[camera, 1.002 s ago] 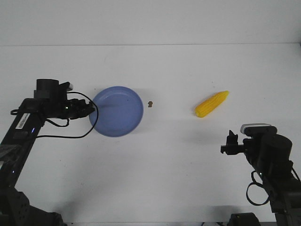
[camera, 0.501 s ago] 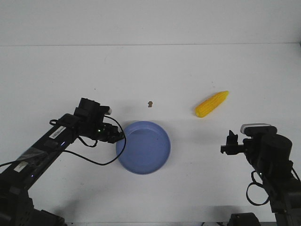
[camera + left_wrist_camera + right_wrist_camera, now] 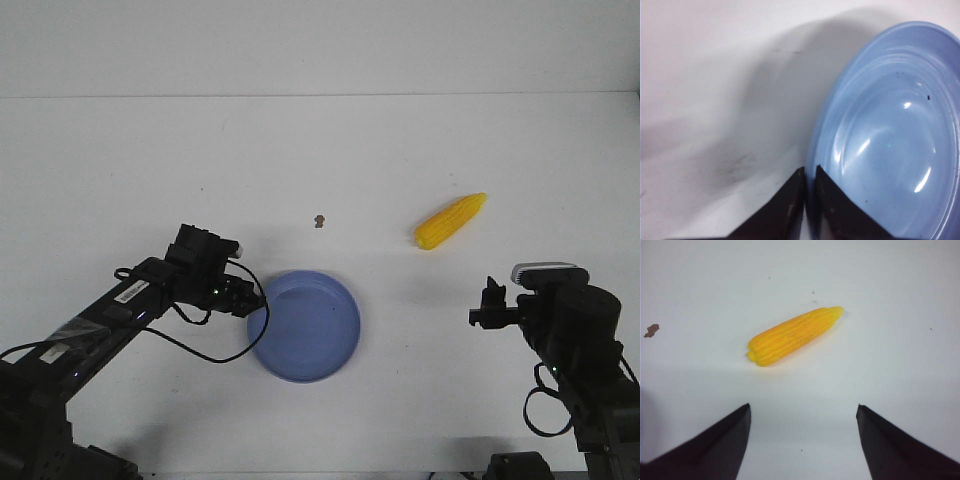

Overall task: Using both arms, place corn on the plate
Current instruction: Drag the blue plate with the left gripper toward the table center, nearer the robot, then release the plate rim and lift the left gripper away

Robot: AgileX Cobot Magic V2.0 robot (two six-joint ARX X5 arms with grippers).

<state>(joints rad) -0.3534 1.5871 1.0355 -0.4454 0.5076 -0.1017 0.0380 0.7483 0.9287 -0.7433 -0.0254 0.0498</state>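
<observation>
Left claw [image 3: 252,301] clenched on plate [image 3: 310,325] rim, plate near table [image 3: 320,150] centre; right claw [image 3: 802,440] spread wide, empty; corn [image 3: 450,221] on table, apart from plate; pickup and placement pending.

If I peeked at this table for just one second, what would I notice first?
Probably the bright yellow corn, lying alone on the white table toward the far right. Next, the round blue plate near the middle, closer to the robot, with the left gripper pinching its rim. The right gripper hangs open on the near right, short of the corn.
</observation>
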